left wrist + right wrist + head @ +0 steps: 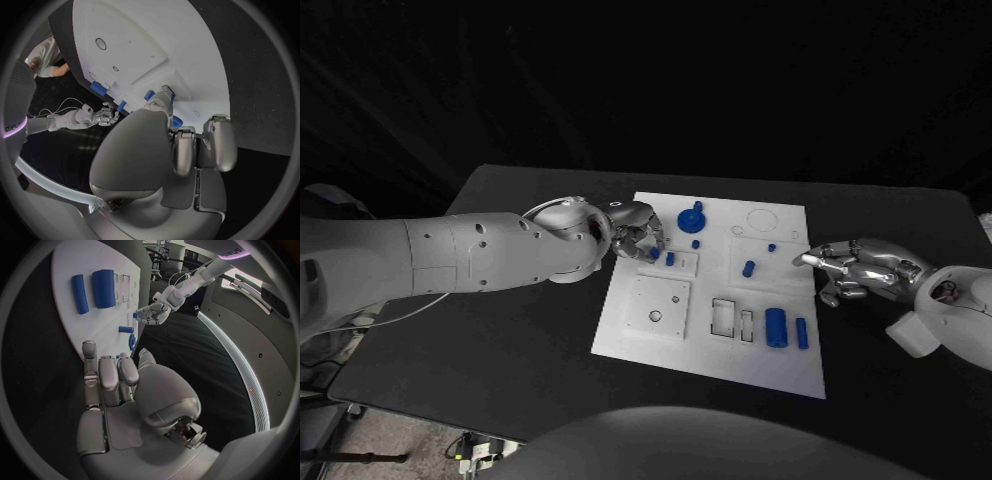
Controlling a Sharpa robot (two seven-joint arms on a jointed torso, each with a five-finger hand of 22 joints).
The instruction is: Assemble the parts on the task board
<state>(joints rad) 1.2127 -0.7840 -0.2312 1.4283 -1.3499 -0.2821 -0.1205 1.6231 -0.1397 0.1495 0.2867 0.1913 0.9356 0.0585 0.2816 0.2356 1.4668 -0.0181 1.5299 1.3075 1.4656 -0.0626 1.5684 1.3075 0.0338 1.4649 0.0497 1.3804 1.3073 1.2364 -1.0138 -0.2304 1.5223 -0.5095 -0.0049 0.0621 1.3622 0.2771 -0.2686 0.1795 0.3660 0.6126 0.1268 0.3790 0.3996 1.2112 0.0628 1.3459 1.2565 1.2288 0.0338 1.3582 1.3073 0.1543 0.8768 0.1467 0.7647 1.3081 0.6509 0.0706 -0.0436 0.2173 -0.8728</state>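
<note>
Both arms are clad in smooth white shells built from rounded, tube-like segments. The left arm [459, 255] is thick, with small dark screw holes dotted along its casing and a round joint ahead of the wrist. The left hand [635, 232] is silver metal, with segmented fingers and a broad, domed grey back. The right arm [956, 315] ends in a bulbous white wrist housing with a dark round recess, possibly a port or fastener. The right hand [860, 268] is the same polished silver, its fingers made of blocky links with darker joints between them.
</note>
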